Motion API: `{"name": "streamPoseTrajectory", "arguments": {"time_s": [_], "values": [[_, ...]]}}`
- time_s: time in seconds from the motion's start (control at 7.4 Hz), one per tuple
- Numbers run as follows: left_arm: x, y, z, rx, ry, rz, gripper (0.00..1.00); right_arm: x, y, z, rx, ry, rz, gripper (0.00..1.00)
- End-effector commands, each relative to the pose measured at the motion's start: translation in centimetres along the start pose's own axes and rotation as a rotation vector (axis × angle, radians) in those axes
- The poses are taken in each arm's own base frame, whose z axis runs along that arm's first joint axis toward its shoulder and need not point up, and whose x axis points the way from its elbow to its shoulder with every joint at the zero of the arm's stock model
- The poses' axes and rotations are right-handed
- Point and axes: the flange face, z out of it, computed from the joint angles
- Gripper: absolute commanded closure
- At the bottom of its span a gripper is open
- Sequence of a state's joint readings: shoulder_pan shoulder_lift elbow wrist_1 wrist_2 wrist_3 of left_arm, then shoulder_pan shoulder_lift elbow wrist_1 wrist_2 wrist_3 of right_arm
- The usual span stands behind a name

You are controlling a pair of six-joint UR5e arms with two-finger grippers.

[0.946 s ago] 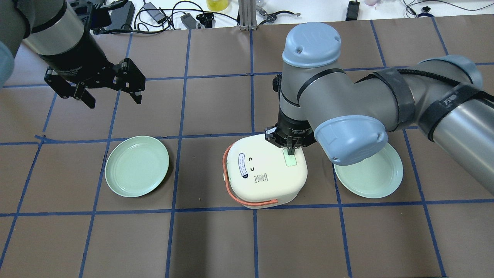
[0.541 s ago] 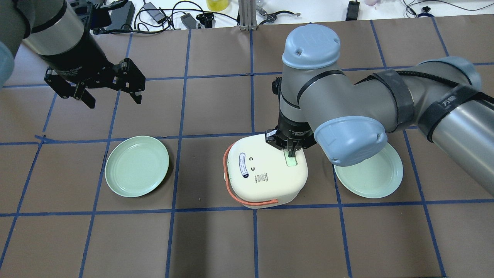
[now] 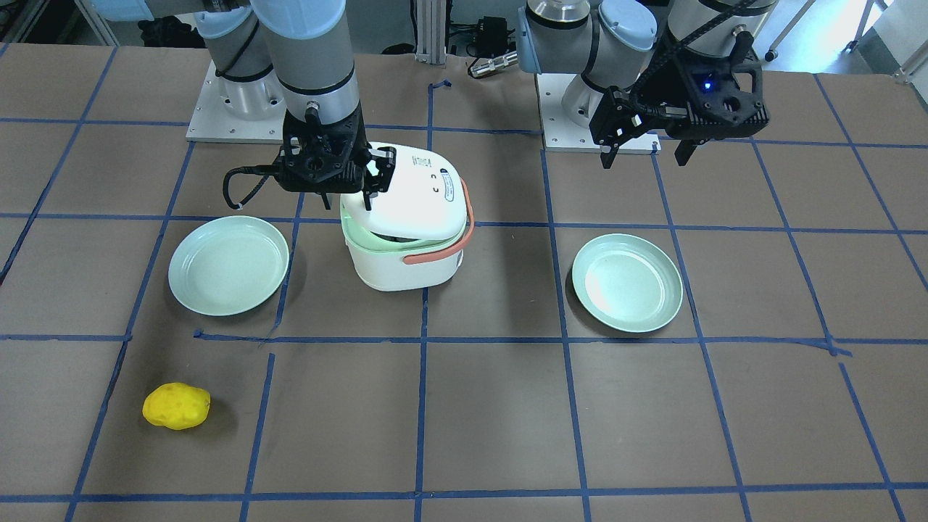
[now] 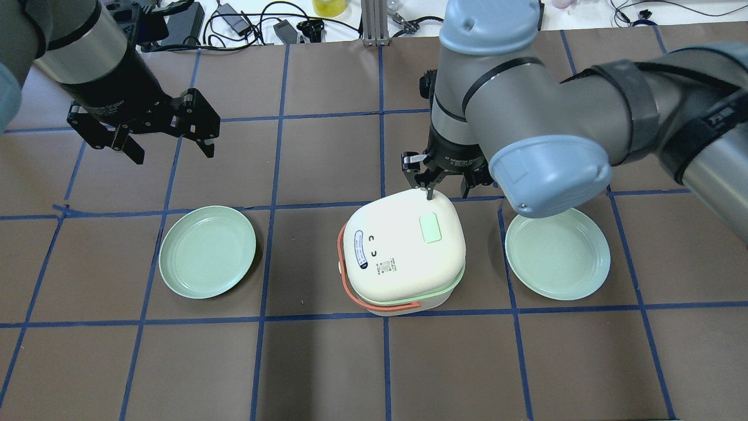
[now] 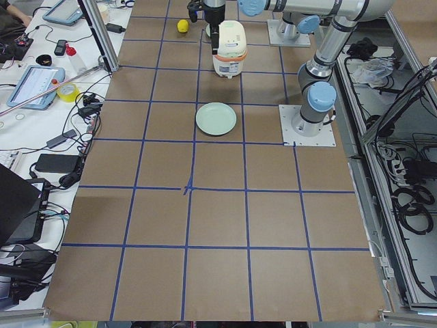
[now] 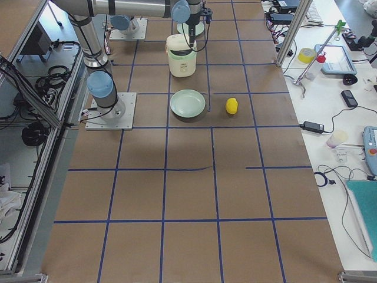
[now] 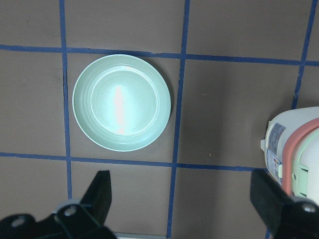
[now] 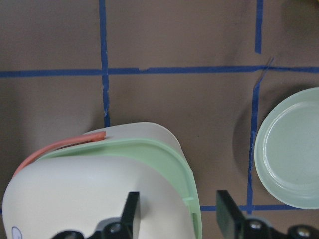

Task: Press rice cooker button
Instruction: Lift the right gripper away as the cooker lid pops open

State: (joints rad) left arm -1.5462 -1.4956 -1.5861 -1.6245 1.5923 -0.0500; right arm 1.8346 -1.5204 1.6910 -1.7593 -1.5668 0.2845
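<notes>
The white rice cooker (image 4: 397,263) with an orange handle stands mid-table. Its lid is ajar, and a pale green inner rim (image 8: 172,159) shows under it. The pale green button (image 4: 429,227) on the lid is uncovered. My right gripper (image 4: 447,188) hangs just above the lid's far edge, beyond the button, not touching it. In the right wrist view its fingers (image 8: 132,209) stand apart, so it is open and empty. My left gripper (image 4: 173,154) is open and empty, high over the table at the far left.
Two pale green plates flank the cooker, one on the left (image 4: 207,251) and one on the right (image 4: 558,254), partly under my right arm. A yellow lumpy object (image 3: 176,406) lies towards the operators' side. Cables and gear line the far edge (image 4: 280,23).
My right gripper has lifted off the button, drawn back towards the lid's far edge and opened. The cooker lid has popped up. The left arm has not moved.
</notes>
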Motion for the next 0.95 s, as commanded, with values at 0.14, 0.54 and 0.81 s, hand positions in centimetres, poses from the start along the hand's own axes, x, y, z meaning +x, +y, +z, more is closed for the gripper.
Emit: {"name": "streamPoseTrajectory", "arguments": {"time_s": [0.14, 0.54, 0.81], "values": [[0.0, 0.0, 0.0, 0.000, 0.000, 0.001, 0.00, 7.3, -4.9, -7.6, 0.046, -0.012, 0.048, 0.00], [0.0, 0.0, 0.0, 0.000, 0.000, -0.001, 0.00, 14.5, -7.0, -11.6, 0.056, 0.011, 0.027, 0.00], [0.0, 0.0, 0.0, 0.000, 0.000, 0.001, 0.00, 14.5, -6.9, -11.5, 0.050, 0.011, 0.016, 0.00]]}}
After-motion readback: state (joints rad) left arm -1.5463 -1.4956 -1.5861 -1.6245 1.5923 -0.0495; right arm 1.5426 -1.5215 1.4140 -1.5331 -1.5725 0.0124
